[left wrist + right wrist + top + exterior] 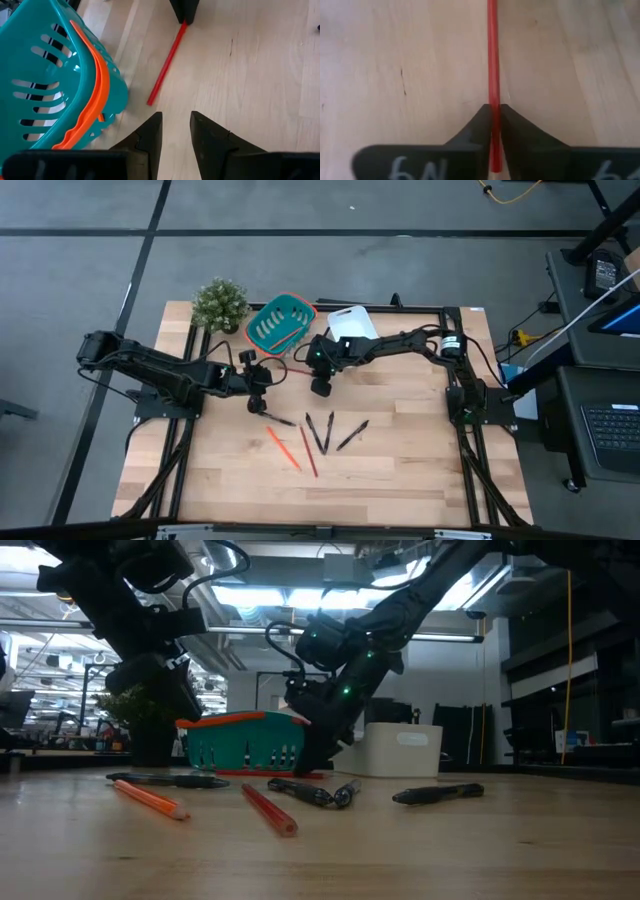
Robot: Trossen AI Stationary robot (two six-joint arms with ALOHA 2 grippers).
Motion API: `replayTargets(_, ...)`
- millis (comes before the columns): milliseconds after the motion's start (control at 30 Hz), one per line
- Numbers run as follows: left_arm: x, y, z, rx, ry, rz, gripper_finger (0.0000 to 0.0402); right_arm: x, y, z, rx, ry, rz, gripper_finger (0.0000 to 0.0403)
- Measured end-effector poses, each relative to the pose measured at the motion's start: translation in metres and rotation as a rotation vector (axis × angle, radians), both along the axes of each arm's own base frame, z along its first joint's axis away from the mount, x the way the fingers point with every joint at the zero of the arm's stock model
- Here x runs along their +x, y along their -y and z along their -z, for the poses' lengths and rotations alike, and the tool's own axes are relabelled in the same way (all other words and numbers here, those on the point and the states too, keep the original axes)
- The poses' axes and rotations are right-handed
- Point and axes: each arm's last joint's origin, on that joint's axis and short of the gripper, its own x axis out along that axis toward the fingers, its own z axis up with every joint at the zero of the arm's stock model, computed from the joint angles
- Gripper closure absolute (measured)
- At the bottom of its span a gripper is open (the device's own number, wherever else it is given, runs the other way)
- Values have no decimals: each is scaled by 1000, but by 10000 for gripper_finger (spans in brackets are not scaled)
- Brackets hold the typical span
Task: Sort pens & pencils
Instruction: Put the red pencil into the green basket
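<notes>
A red pencil (167, 62) lies on the wooden table beside the teal basket (280, 323), and my right gripper (493, 107) is shut on it near the table's middle (322, 385). My left gripper (176, 116) hovers open just left of it (258, 400), holding nothing, its fingers pointing toward the pencil's free end. Nearer the front edge lie an orange pencil (283, 447), another red pencil (309, 456) and several black pens (330, 430). My right gripper pinches the red pencil between its two fingers near the end (493, 95) that lies away from the basket. The fingers (183, 9) come slanting down from above. The rest of the pencil runs on ahead of them, and its free end (151, 101) lies beside the basket.
A small potted plant (220, 302) stands at the far left. A white container (352, 322) sits to the right of the basket. Bare wood stretches along the table's right side (420, 440).
</notes>
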Motion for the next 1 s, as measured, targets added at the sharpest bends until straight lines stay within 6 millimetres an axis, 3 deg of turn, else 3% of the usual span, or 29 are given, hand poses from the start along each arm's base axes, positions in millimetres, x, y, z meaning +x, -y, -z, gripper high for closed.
replayTargets(133,0,0,0,0,-4,0,308,-4,-2,2,27,-49,-9,393)
replayTargets(300,0,0,0,1,-4,0,308,-7,-5,2,58,-81,-18,381)
replayTargets(1000,0,2,1,-49,-7,34,308,-19,-43,3,270,-227,-170,392)
